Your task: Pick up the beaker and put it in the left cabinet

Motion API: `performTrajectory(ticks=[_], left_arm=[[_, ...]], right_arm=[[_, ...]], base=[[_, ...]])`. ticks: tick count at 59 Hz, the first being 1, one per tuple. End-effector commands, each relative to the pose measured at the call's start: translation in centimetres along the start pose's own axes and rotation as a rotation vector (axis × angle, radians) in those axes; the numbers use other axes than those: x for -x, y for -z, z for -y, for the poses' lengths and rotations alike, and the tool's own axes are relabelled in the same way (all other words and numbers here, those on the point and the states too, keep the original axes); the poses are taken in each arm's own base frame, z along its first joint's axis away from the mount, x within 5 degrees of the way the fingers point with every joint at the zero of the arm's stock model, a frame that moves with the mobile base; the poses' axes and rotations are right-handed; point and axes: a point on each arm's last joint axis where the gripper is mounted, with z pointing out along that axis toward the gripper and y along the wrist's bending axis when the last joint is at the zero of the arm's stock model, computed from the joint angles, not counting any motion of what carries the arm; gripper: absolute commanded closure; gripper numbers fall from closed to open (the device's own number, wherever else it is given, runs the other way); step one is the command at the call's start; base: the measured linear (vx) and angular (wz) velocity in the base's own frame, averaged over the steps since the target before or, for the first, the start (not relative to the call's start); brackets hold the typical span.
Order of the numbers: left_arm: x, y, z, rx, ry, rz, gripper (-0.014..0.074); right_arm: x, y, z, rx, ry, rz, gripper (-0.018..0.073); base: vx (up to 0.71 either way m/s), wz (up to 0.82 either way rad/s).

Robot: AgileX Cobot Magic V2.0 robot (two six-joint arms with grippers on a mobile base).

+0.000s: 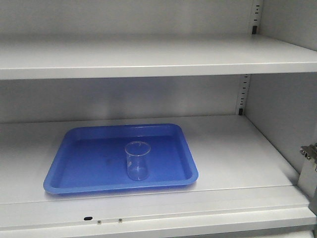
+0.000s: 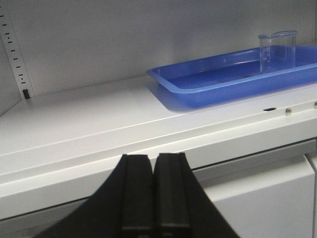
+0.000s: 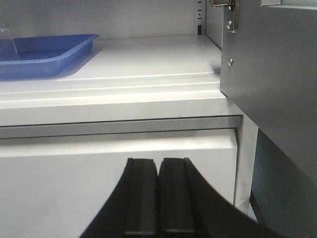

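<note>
Standing upright in a blue tray [image 1: 74, 168], the beaker [image 1: 137, 160] is near the middle of the tray, a little toward its near edge. It is a small clear glass with a flared rim, and it looks empty. The tray lies flat on the lower shelf [image 1: 237, 153] of the left cabinet [image 1: 282, 104], near the middle of the shelf. Above it there is another wide shelf [image 1: 148, 57], and a slotted strip [image 1: 242, 94] runs down the far right corner of the inner wall.

From the left wrist view, the left gripper [image 2: 154, 191] is in front of the cabinet, below the front edge of the shelf and well apart from the tray. Its two black fingers are pressed together with no gap, and nothing is between them. The beaker shows in this view at the far right, inside the tray.

From the right wrist view, the right gripper [image 3: 158, 198] is also low in front of the cabinet, and its fingers are pressed together and hold nothing. A grey door [image 3: 277, 84] with a metal hinge [image 3: 225, 5] is on the right.
</note>
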Motion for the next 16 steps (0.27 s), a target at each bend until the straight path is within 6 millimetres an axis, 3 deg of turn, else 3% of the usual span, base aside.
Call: performTrajectory(ticks=[1, 16], left_arm=[[0.26, 0.13, 0.0, 0.007, 0.006, 0.077, 0.0595], [0.26, 0.13, 0.0, 0.007, 0.006, 0.077, 0.0595]], right_arm=[[0.54, 0.04, 0.01, -0.004, 0.011, 0.08, 0.0565], [0.54, 0.04, 0.01, -0.004, 0.011, 0.08, 0.0565]], base=[[0.0, 0.0], [0.0, 0.0]])
